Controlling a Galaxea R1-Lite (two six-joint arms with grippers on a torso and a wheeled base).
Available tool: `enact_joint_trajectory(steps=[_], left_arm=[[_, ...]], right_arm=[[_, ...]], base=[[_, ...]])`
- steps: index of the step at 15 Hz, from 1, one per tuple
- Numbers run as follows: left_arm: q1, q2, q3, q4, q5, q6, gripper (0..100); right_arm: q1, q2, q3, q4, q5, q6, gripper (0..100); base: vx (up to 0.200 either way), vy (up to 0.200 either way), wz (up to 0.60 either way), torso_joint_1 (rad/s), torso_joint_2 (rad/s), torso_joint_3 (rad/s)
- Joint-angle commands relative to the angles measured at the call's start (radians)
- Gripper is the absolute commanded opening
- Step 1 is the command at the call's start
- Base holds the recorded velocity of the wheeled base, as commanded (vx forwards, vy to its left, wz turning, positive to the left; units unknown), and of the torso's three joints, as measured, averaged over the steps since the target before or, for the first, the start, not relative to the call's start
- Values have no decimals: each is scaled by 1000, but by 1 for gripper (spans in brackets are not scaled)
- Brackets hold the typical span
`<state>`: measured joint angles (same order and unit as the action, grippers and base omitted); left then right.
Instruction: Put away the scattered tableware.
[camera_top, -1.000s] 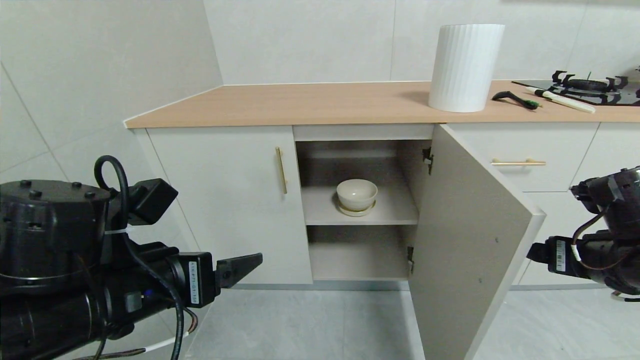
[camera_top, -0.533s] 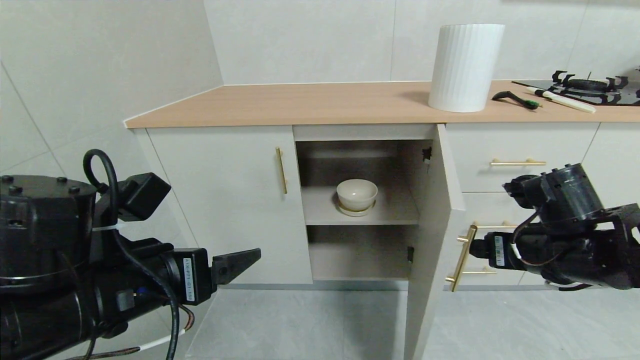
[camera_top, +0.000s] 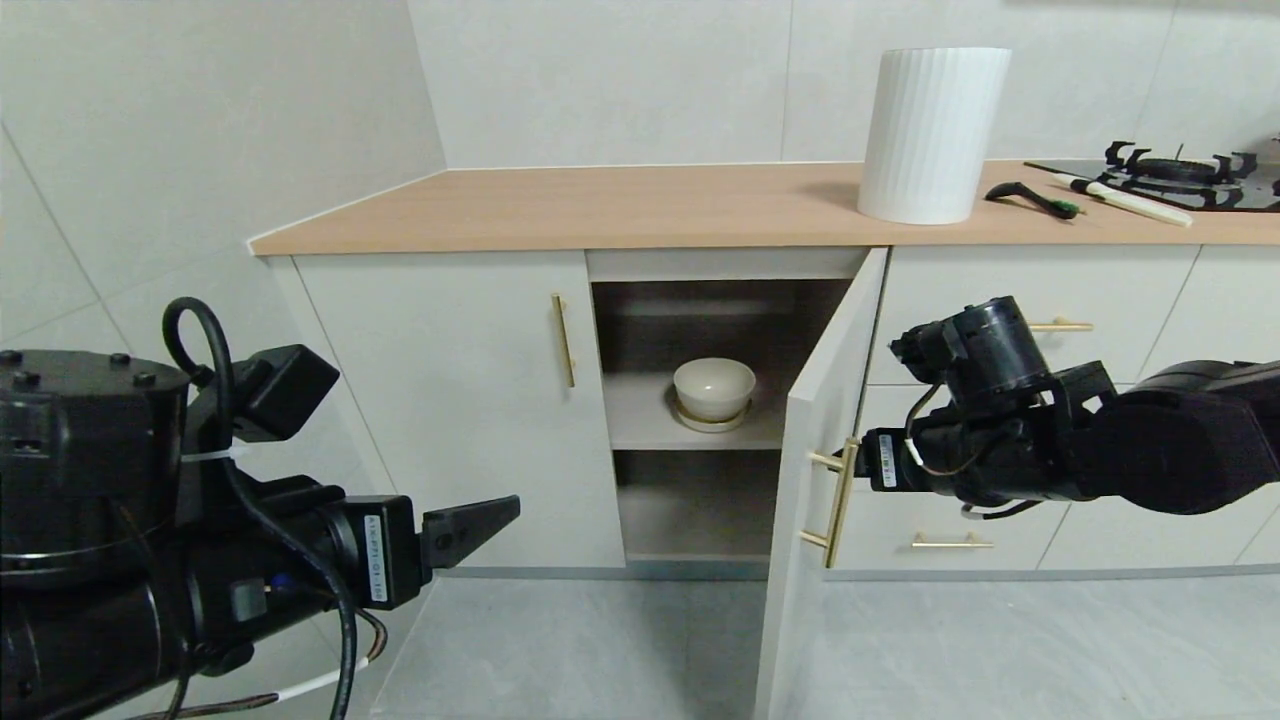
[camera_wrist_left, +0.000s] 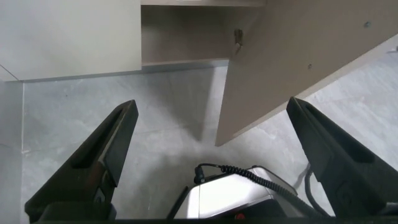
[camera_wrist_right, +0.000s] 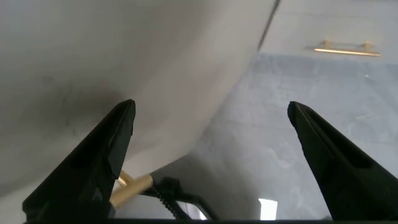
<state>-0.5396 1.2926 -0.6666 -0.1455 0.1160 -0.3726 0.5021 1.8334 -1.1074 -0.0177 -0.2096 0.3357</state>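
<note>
1. The left gripper (camera_wrist_left: 211, 109) hangs nearest, low over the floor (camera_wrist_left: 161, 143), its claw spread wide and empty.
2. The right gripper (camera_wrist_right: 211, 107) faces the outside of the door (camera_top: 805, 540), just beside the brass handle (camera_top: 838, 497). Its claw is wide and holds nothing. I cannot tell whether a finger touches the panel.
3. The door stands partly open and hides part of the cabinet mouth.
4. Inside, the bowl (camera_top: 713, 387) sits upright on a small plate (camera_top: 712, 424) on the upper shelf (camera_top: 640, 420).
5. Bowl and plate look like glazed ceramic, so probably stiff, slick, fairly light and easy to chip. The bowl is best pinched at the rim, one finger inside and one outside. The plate is best taken by its edge once the bowl is off.
6. Farther back, the counter (camera_top: 600, 210) carries a ribbed white cylinder (camera_top: 930, 135), a dark tool (camera_top: 1035, 198) and a pale utensil (camera_top: 1130, 203) near the stove (camera_top: 1180, 170). Both look slim and light, and their handles are the place to grip.
7. A white left label (camera_top: 377, 570) and a right label (camera_top: 886, 462) sit on the wrists, their print too small to read.
</note>
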Motion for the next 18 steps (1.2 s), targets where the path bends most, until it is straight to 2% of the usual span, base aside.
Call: enact_joint_trajectory(steps=[1,3,7,12,13,14,18], left_arm=[[0,1,-1,0,1,-2,100],[1,2,1,0,1,-2,100],[0,14,-1,0,1,-2,100],[0,8,1,1,-1,1,100],[0,7,7,1,1,27,100],[0,5,9,1,-1,37,100],[0,7,7,1,1,37,100]], right_arm=[[6,43,-22,-5,15,0,100],[9,67,-23,-51,50,2,100],[9,95,-23,-82,53,5,100],[10,152,-22,-188,47,12,100],[12,158,-20,-199,47,23,100],[18,164,-22,-206,47,37,100],[32,191,-25,-272,45,78,100]], base=[[0,0,0,0,0,0],[0,0,0,0,0,0],[0,0,0,0,0,0],[0,0,0,0,0,0],[200,0,0,-2,2,-2],[200,0,0,2,2,2],[200,0,0,-1,2,2]])
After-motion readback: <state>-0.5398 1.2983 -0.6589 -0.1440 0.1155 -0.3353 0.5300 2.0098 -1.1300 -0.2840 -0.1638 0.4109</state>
